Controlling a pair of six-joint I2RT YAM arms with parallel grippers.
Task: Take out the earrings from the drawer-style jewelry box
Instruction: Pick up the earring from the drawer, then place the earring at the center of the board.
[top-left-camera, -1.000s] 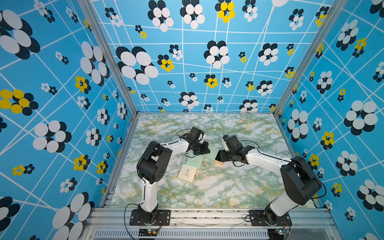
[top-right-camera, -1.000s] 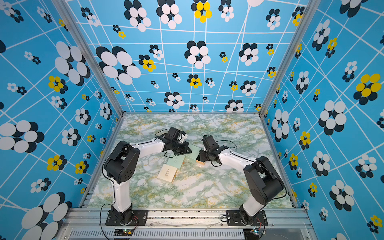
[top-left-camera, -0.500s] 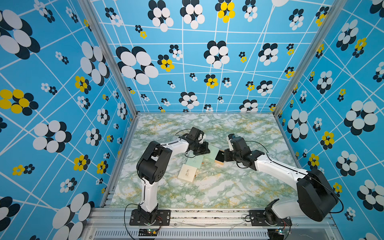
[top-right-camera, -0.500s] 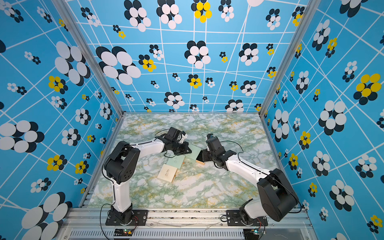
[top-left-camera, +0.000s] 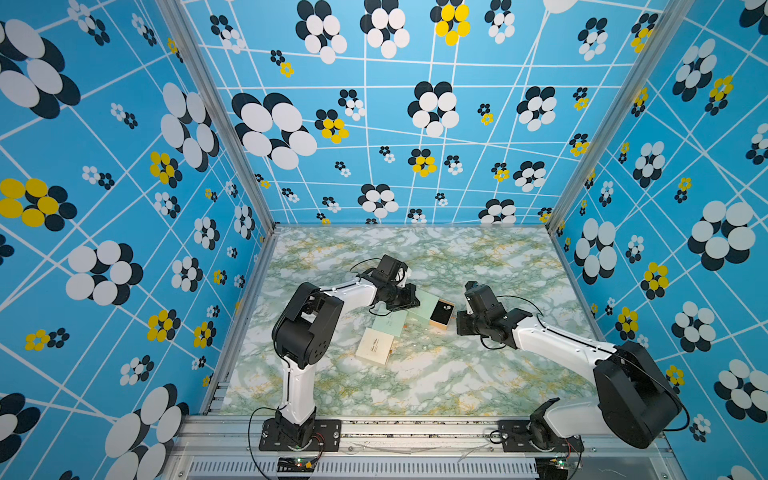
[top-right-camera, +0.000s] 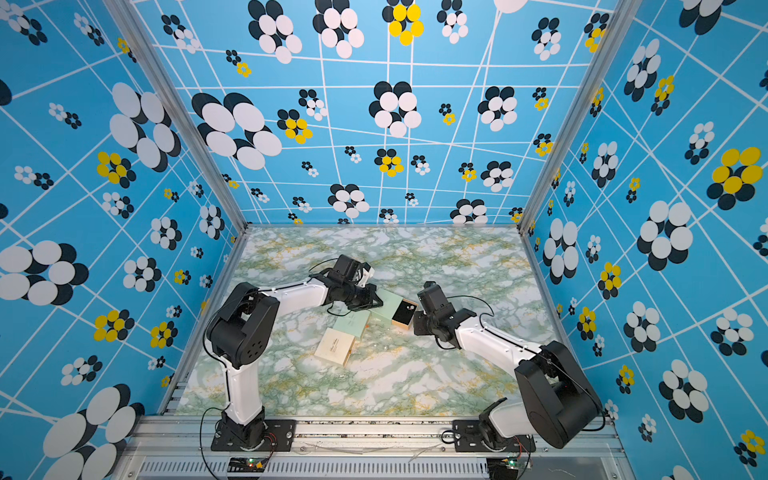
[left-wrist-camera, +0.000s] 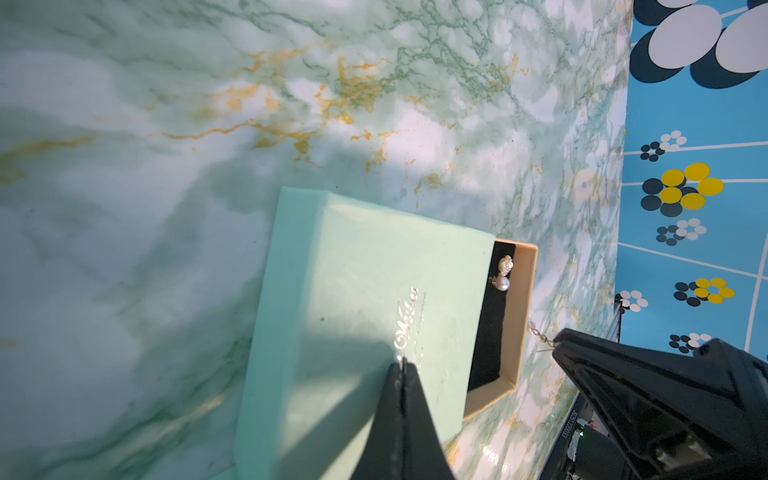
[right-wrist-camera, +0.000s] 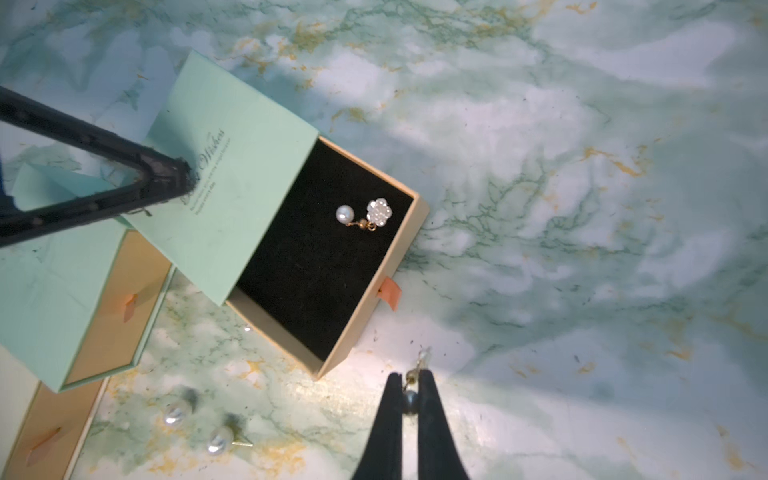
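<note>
Progress: partial. In both top views the open jewelry box (top-left-camera: 441, 311) sits just right of frame centre on the marble table (top-left-camera: 415, 382). Its drawer (right-wrist-camera: 357, 328) is pulled out of the mint sleeve (right-wrist-camera: 232, 166), and the black lining is exposed.

- One flower-and-pearl earring (right-wrist-camera: 370, 216) lies inside the drawer, not yet removed.
- Two pearl studs (right-wrist-camera: 220, 440) lie loose on the table near the drawer's corner (out of the box, so I count them done).
- A hooked earring (right-wrist-camera: 411, 401) is pinched in the right gripper (right-wrist-camera: 410, 376). The jaws are nearly closed on its bead, the wire pokes past the tips, and it is clear of the drawer over bare table.

Left to do, in my judgement: set this one down, then lift the last.

A second mint box (top-left-camera: 390, 322) and a cream box (top-left-camera: 374, 347) lie just left of centre. I cannot tell what they contain.

Left gripper (left-wrist-camera: 401, 365): fully closed, gripping nothing, tips pressed on the sleeve top beside the printed lettering. It appears to be pinning the sleeve down.

In the top views the left arm rises from the lower-centre rail, elbow high, forearm reaching to frame centre. The right arm runs long and low from the lower right toward centre.
</note>
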